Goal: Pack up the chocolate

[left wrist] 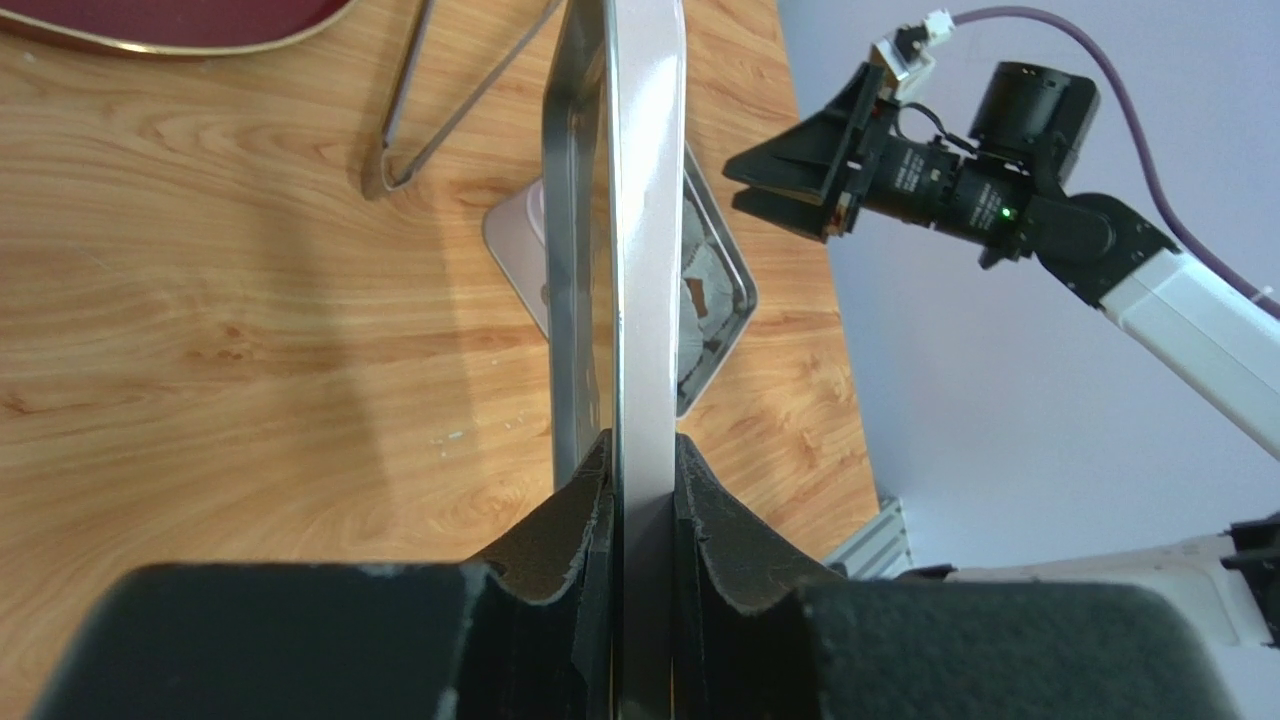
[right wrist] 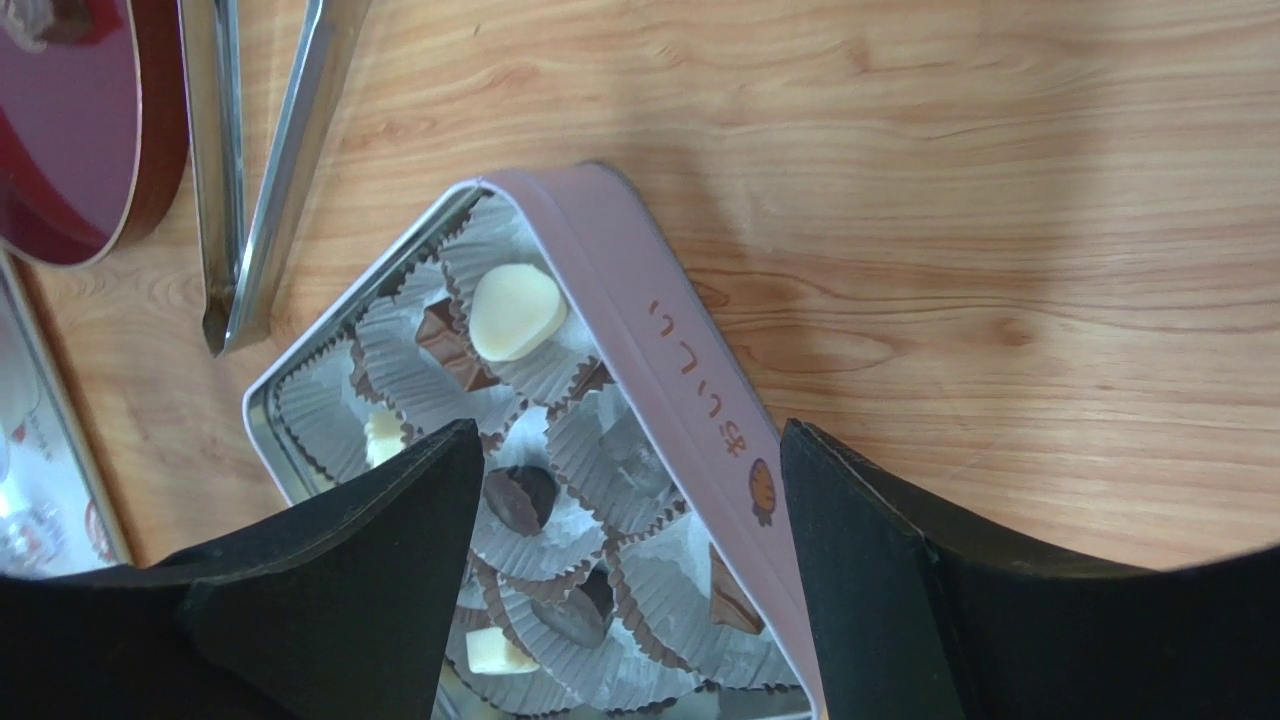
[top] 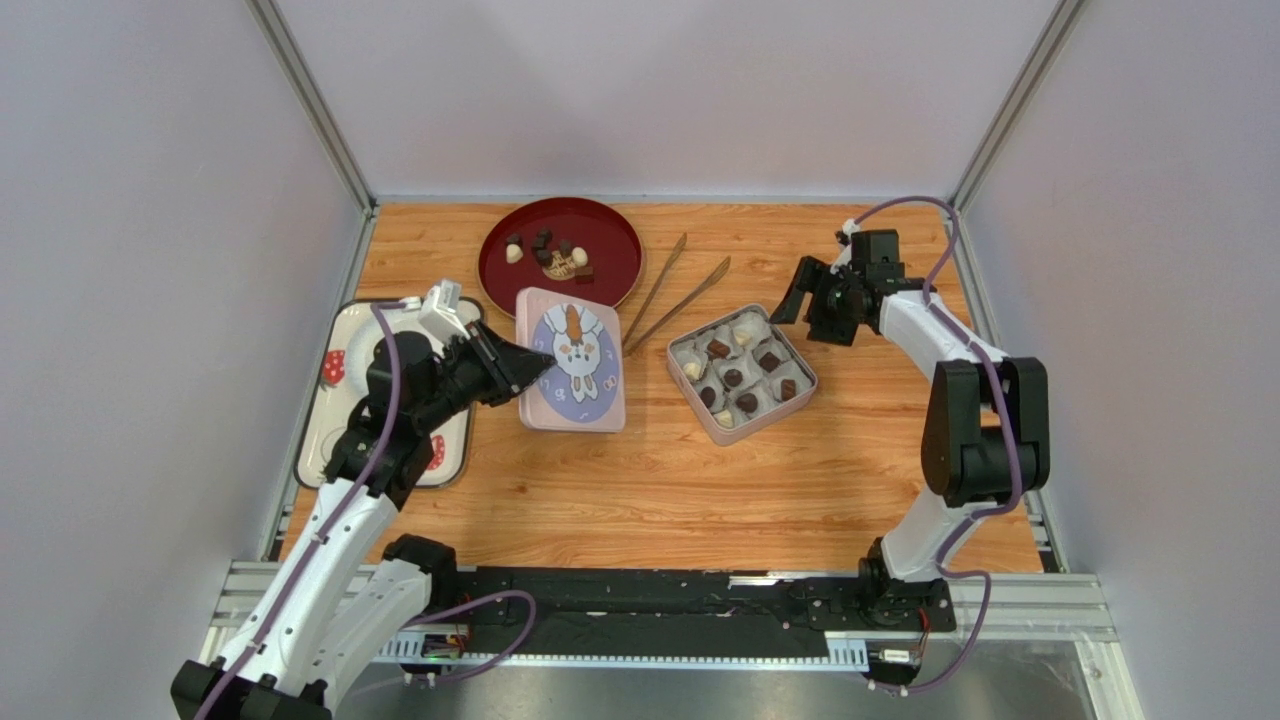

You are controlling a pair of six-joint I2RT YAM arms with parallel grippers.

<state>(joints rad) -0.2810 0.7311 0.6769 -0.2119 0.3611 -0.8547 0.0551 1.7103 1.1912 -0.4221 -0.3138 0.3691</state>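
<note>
Top view: my left gripper [top: 522, 365] is clamped on the left edge of the lid [top: 573, 360], which sits just left of the tin [top: 768, 413]. Most chocolate [top: 747, 402] is in the tin's cups; a few pieces lie on the plate [top: 594, 225]. My right gripper [top: 800, 311] hangs wide open by the tin's far right corner.

Left wrist: the fingers [left wrist: 579, 510] pinch the lid, seen edge-on.

Right wrist: the tin's wall shows between the spread jaws, nothing gripped.
</note>
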